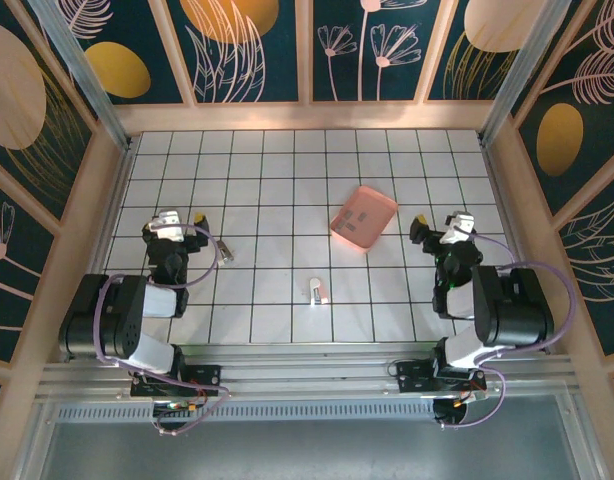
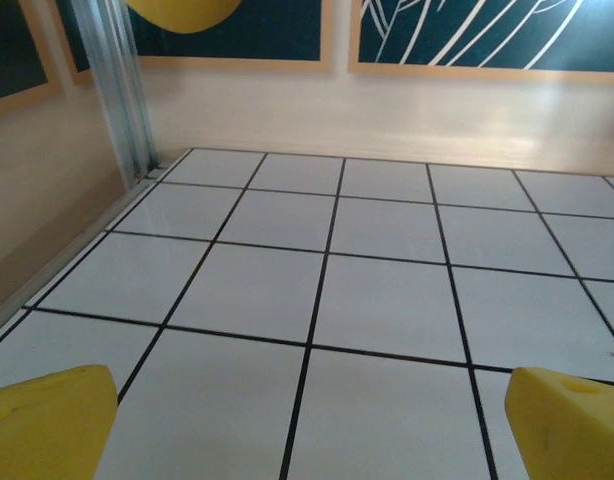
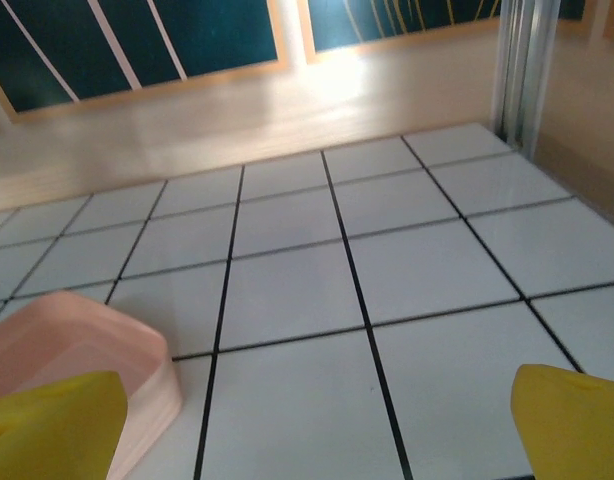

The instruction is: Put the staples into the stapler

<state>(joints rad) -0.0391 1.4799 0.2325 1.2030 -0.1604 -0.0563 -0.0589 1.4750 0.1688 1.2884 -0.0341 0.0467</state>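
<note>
The stapler (image 1: 317,290), small, pale pink and white, lies on the tiled floor near the front middle. The staples (image 1: 225,251), a tiny silver-grey strip, lie just right of my left gripper (image 1: 177,217). That gripper is open, its yellow fingertips (image 2: 49,422) wide apart over bare tiles with nothing between them. My right gripper (image 1: 443,220) sits at the right side, also open and holding nothing. Its yellow fingertips (image 3: 572,420) frame bare tiles, with the corner of the pink tray (image 3: 82,350) at the left.
A square salmon-pink tray (image 1: 364,216) sits tilted on the tiles right of centre, between the stapler and the right gripper. Wooden walls (image 1: 307,115) and metal posts (image 2: 112,90) enclose the white tiled floor (image 1: 277,180).
</note>
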